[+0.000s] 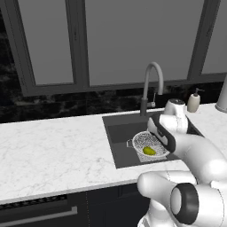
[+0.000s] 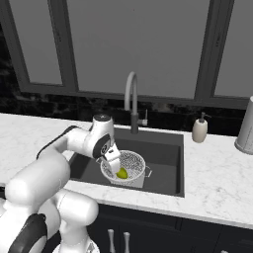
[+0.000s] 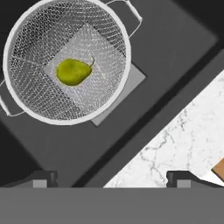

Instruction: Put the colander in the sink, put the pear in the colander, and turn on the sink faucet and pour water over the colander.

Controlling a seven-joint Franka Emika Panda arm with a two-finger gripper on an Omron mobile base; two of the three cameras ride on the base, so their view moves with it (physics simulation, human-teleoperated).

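The colander [image 3: 35, 87] stands in the dark sink [image 3: 166, 48] over the lighter square on its bottom, with the yellow-green pear [image 3: 73, 71] lying inside it. From the base views the colander [image 1: 141, 141] [image 2: 132, 162] holds the pear [image 1: 149, 151] [image 2: 121, 173] near the sink's [image 1: 119, 133] [image 2: 168, 158] front. My gripper [image 2: 113, 165] [image 3: 111, 179] hangs open and empty just above the colander's near rim, over the sink's edge. The sink faucet [image 1: 150, 80] [image 2: 131, 94] rises behind the basin, and no water shows at its spout.
A beige soap dispenser [image 1: 193, 101] [image 2: 199, 129] stands on the marble counter [image 1: 53, 150] [image 2: 217, 183] right of the faucet. A tall grey cylinder [image 1: 222, 95] [image 2: 245, 126] is at the far right. Windows line the back wall.
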